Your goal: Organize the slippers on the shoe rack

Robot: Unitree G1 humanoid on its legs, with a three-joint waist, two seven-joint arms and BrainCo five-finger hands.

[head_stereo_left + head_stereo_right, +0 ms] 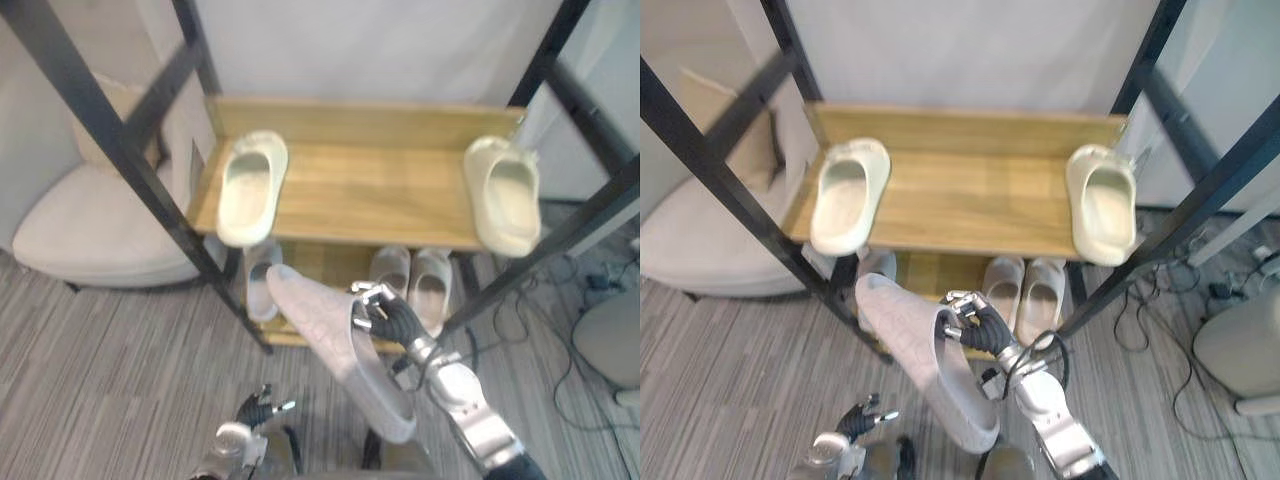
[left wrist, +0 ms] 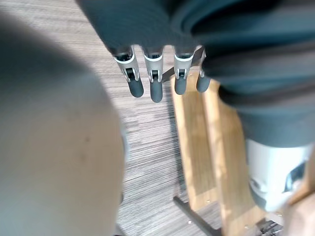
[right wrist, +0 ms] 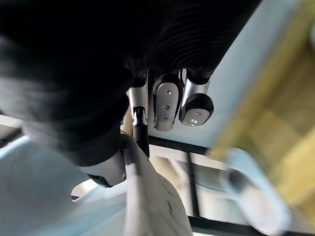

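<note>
My right hand (image 1: 392,318) is shut on the rim of a long pale grey slipper (image 1: 335,345), held off the floor in front of the shoe rack, toe towards the rack. In the right wrist view its curled fingers (image 3: 167,103) clamp the slipper's edge (image 3: 147,201). Two cream slippers lie on the wooden top shelf (image 1: 370,190), one at the left end (image 1: 250,190) and one at the right end (image 1: 505,195). On the lower shelf sit a beige pair (image 1: 412,280) and a single light slipper (image 1: 258,285). My left hand (image 1: 255,410) hangs low and open, holding nothing.
Black slanted frame posts (image 1: 150,190) cross in front of the rack on both sides. A beige cushioned seat (image 1: 90,230) stands to the left. Cables (image 1: 590,280) lie on the striped carpet at the right.
</note>
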